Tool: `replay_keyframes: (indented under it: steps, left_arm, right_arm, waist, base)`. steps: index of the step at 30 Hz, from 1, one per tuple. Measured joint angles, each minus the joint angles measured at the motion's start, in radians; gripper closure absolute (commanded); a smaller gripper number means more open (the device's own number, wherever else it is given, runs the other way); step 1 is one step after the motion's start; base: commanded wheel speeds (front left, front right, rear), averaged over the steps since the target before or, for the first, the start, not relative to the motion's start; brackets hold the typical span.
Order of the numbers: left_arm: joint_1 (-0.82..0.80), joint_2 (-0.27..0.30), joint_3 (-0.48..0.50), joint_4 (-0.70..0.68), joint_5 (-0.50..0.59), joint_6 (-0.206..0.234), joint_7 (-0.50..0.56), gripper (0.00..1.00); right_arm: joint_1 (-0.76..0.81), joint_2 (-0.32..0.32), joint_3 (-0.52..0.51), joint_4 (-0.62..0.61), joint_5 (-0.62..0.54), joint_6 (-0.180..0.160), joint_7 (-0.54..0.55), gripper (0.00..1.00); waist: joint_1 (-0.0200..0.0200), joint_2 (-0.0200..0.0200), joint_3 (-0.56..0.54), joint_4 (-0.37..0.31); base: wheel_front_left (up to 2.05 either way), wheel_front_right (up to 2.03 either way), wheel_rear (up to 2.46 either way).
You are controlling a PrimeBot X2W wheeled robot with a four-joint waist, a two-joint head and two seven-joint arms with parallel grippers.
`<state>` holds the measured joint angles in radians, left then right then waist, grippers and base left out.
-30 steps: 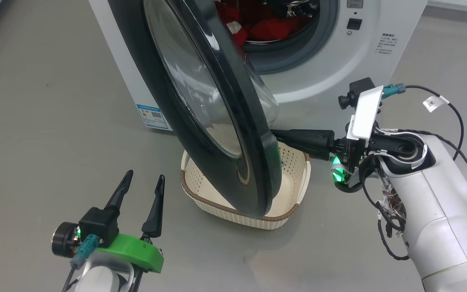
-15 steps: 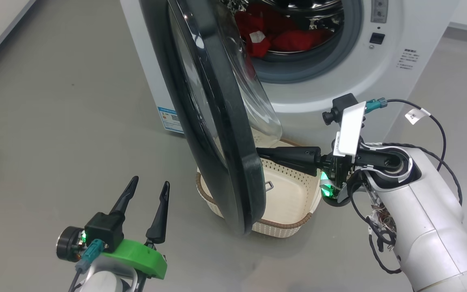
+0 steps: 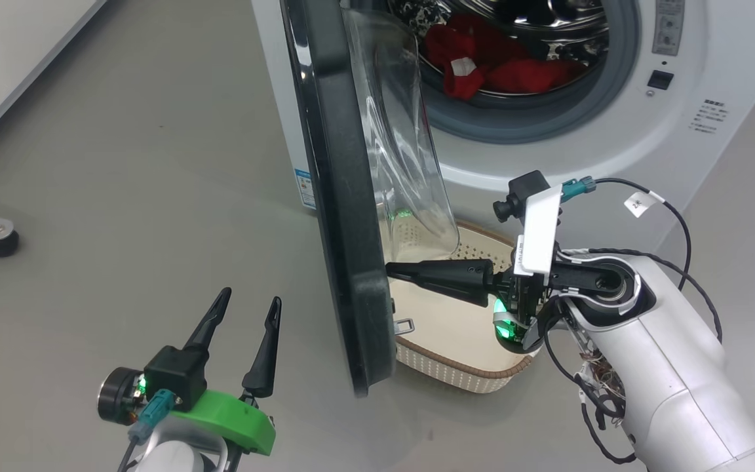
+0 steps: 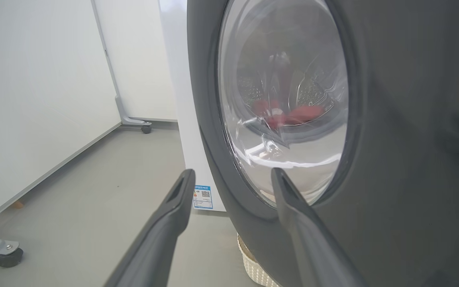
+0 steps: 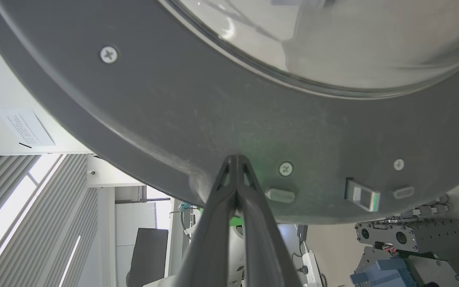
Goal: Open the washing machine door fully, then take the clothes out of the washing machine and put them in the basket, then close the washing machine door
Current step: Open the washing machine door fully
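The washing machine door stands swung out from the washing machine, seen nearly edge-on, with its glass bowl facing the drum. The right hand is empty, its fingers pressed together and its tips set against the door's inner face near the lower rim. The left hand hovers on the door's outer side, apart from it, fingers spread and holding nothing. The basket sits on the floor just behind the door's lower edge. The red clothes lie in the drum beyond the door.
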<state>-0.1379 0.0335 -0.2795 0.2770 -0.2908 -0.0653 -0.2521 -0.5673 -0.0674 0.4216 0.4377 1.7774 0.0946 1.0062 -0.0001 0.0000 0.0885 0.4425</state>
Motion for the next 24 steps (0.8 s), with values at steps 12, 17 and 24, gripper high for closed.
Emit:
replay_keyframes:
  steps: [12, 17, 24]
  left_arm:
    - [0.001, 0.000, -0.010, 0.000, 0.000, 0.004, 0.000, 0.00]
    - [0.007, 0.000, -0.003, -0.003, 0.000, 0.009, 0.000, 0.00]
    - [0.014, 0.001, 0.007, -0.008, 0.003, 0.017, 0.000, 0.00]
  right_arm:
    - [0.002, 0.000, 0.078, -0.017, 0.031, 0.000, -0.045, 1.00]
    - [0.002, 0.001, 0.100, -0.017, 0.037, 0.000, -0.059, 1.00]
    - [0.002, 0.002, 0.101, -0.015, 0.036, 0.000, -0.086, 1.00]
  waist:
    - [0.0000, 0.0000, -0.004, 0.056]
    - [0.0000, 0.0000, -0.008, 0.066]
    - [0.0000, 0.0000, -0.009, 0.065]
  base:
    - [0.00, 0.00, 0.00]
    - [0.00, 0.00, 0.00]
    - [0.00, 0.00, 0.00]
